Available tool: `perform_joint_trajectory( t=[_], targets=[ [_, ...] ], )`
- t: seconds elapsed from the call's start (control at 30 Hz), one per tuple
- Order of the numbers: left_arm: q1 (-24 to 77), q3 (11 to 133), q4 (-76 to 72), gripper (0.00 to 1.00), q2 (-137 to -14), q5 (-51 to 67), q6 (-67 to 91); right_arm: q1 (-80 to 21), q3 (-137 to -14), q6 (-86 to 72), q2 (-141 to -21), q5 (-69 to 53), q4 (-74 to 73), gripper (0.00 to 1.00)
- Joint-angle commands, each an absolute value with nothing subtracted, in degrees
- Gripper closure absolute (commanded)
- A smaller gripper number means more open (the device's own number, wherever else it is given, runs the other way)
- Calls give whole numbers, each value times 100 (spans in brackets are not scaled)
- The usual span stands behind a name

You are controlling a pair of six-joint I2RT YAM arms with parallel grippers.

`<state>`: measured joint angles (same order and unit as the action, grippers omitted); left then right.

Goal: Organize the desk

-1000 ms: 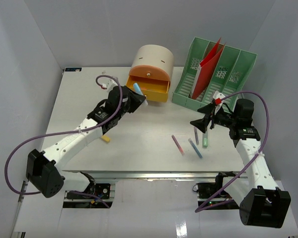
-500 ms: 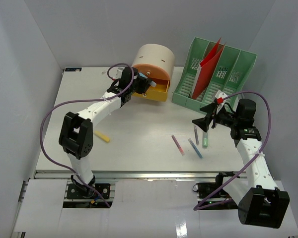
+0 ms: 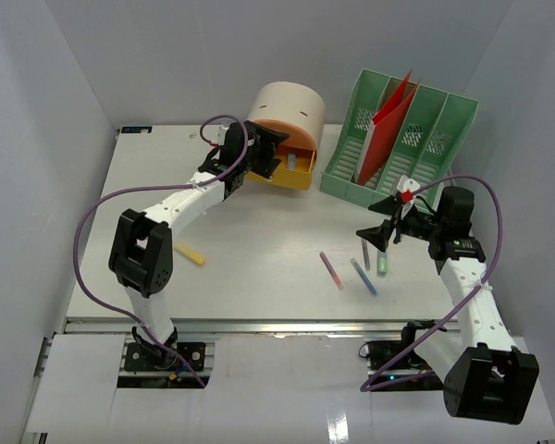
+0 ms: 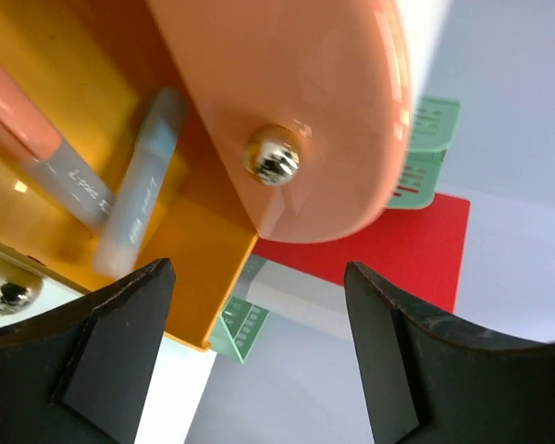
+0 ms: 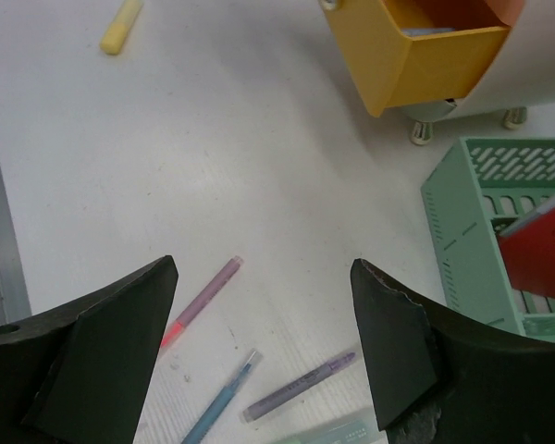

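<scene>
Right, left claw [image 4: 257, 268] at open orange drawer [image 4: 199, 245], fingers spread wide, nothing in them. I see grey pen [image 4: 141, 194] lying inside drawer. Right claw [image 5: 261, 268] gaping, empty, hanging above pink pen [image 5: 202, 298] and blue pen [image 5: 224, 402] on table [image 3: 259, 231]. White table spans under both arms, carrying drawer unit [image 3: 287, 111], green rack [image 3: 402, 139], yellow marker [image 3: 191, 254].

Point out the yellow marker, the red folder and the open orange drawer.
yellow marker [image 3: 191, 254]: top view, middle of barrel.
red folder [image 3: 386, 116]: top view, upper flat face.
orange drawer [image 3: 296, 178]: top view, front wall.
</scene>
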<state>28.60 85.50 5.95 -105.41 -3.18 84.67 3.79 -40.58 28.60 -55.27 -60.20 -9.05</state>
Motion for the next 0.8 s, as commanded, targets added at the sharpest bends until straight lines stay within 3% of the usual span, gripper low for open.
perform_joint_trajectory(
  t=[0.0,0.2,0.33,0.57,0.63,0.7,0.77],
  targets=[
    [2799,8202,24,15,-9613,-123,7833,400,-4048,4395,-5546,-7042,-1782,19],
    [2652,7048,-892,16,-8389,395,5988,115,-4051,7086,-5527,-7383,-3079,22],
    [2515,5533,-1309,12,-6800,816,4282,-740,-4521,8032,-5781,-6609,-3681,28],
    [2418,4049,370,5,-4326,198,2862,-2709,-6059,7488,-7176,-4526,-3562,41],
    [2418,3817,789,5,-3879,-100,2736,-2875,-6449,6801,-7734,-4125,-3114,52],
    [2408,3488,1047,5,-3293,-285,2680,-2970,-7133,5236,-8291,-3387,-2815,54],
    [2408,3324,1197,4,-2995,-511,2659,-2961,-7451,4354,-8534,-2819,-2885,47]
  ],
)
